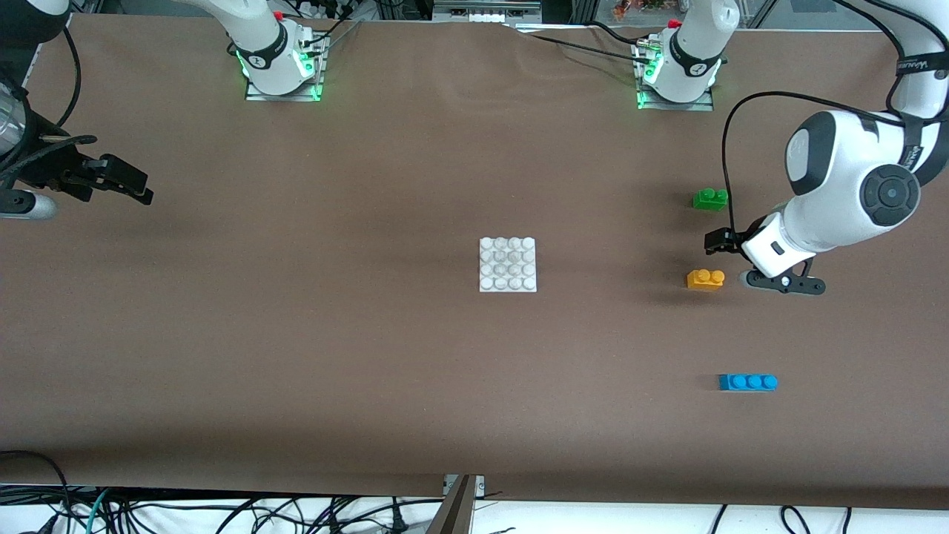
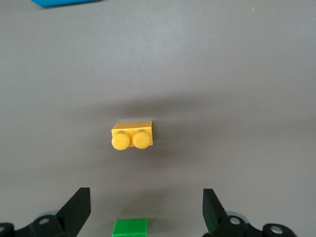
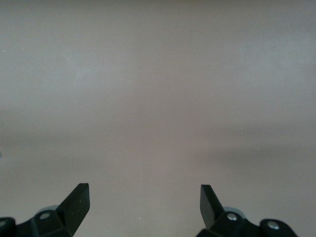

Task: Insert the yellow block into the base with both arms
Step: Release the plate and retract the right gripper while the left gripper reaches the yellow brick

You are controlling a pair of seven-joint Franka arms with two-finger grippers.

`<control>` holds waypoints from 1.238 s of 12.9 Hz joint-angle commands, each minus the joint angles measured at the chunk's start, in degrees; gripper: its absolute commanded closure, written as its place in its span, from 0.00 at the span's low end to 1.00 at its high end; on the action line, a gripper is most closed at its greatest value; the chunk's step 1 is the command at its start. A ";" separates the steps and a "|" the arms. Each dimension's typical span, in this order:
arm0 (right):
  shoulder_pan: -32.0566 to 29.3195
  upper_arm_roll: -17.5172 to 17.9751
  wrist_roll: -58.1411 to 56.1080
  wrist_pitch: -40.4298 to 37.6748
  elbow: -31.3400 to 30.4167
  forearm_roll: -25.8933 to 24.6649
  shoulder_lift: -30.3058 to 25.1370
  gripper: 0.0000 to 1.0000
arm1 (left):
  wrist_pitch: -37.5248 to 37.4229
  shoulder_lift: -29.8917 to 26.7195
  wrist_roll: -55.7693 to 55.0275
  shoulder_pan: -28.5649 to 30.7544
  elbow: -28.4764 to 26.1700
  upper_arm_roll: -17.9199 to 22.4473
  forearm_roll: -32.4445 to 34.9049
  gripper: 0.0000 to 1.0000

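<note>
Two white Franka arms stand over a brown-covered table [image 1: 311, 356]. The left gripper [image 2: 146, 210] hangs in the air at the left arm's end of the table, its black fingers [image 2: 76, 207] spread wide and holding nothing; from its wrist camera the gap between them frames the green brick, with the yellow block [image 2: 132, 135] lying clear of both fingertips. In the front view the left gripper [image 1: 752, 259] sits just beside that block, over the strip of table between it and the green two-stud brick [image 1: 709, 199].

The yellow block [image 1: 705, 279] rests flat on the table, studs up, untouched, nearer to the front camera than the green brick and farther from it than the blue three-stud brick [image 1: 747, 382]. All three bricks lie well apart from one another.

The base [image 1: 508, 264], a white square plate with a four-by-four grid of studs, lies flat near the middle of the table, well apart from the yellow block and carrying nothing.

The right arm waits at its own end of the table, its right gripper [image 1: 122, 182] released, the fingers [image 3: 79, 200] parted over bare tabletop.
</note>
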 commanded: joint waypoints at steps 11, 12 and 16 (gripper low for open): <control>-20.39 22.46 0.38 -0.16 1.00 -2.86 -0.47 0.01 | 20.95 7.14 4.16 1.56 -9.30 -0.12 2.63 0.00; -23.29 25.52 0.03 -0.25 0.92 -2.86 -0.56 0.01 | 22.10 7.67 4.16 1.56 -9.83 -0.12 2.63 0.00; -25.07 27.31 0.11 -0.43 0.92 -2.86 -0.82 0.01 | 26.41 9.86 4.16 1.65 -11.24 -0.12 2.63 0.00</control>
